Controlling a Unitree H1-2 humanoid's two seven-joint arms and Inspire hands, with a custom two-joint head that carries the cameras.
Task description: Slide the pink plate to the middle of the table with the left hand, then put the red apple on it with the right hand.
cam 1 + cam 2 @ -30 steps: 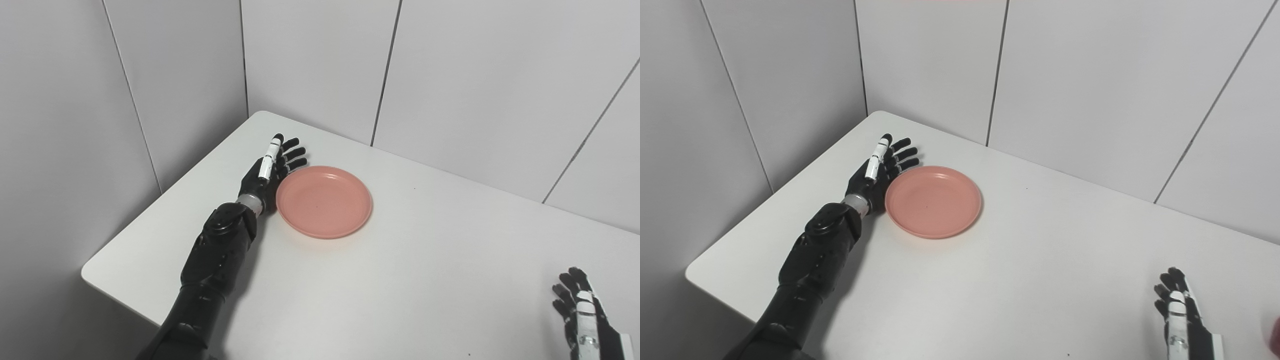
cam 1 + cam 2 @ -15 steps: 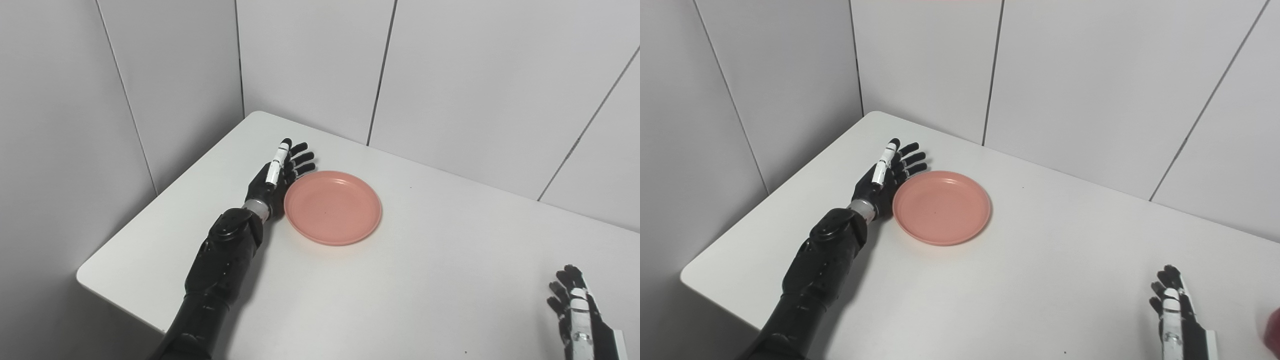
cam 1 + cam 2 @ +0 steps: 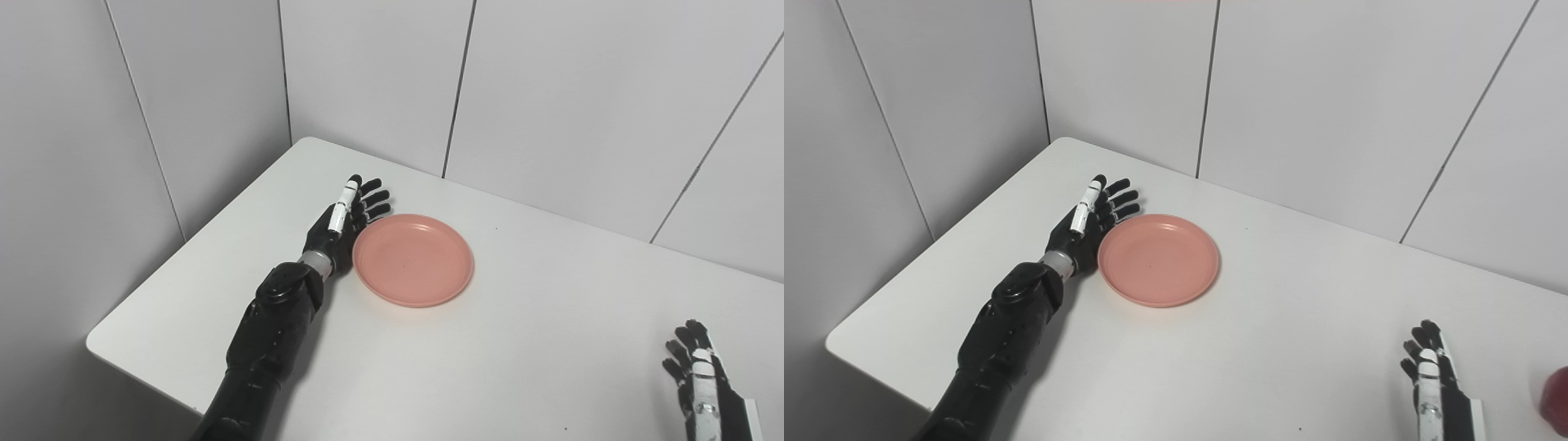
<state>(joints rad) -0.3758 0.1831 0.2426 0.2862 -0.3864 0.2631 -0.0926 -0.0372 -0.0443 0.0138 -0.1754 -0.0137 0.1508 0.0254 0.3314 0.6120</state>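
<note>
Left eye view shows you the left robot hand (image 3: 339,221) lying flat-edged on the white counter (image 3: 520,343), its fingers (image 3: 373,196) straight and held side by side, pointing toward the counter's far edge. It holds nothing. The palm side of that hand rests against the left rim of the pink plate (image 3: 413,259); you can see no gap between them. The plate sits level on the counter, nearer the far left corner than the middle, and it carries nothing.

Your right robot hand (image 3: 1432,378) stands at the near right part of the counter, partly cut off by the bottom of the picture. Its fingers point up and away from you, loosely spread, with nothing between them.

Right eye view gives you the red apple (image 3: 1554,392) at the extreme right edge of the picture, only a sliver of it in view, just beside the right hand and apart from it. It lies well away from the plate, across most of the counter's width.

Grey panelled walls (image 3: 367,79) close the counter in on the far and left sides.
</note>
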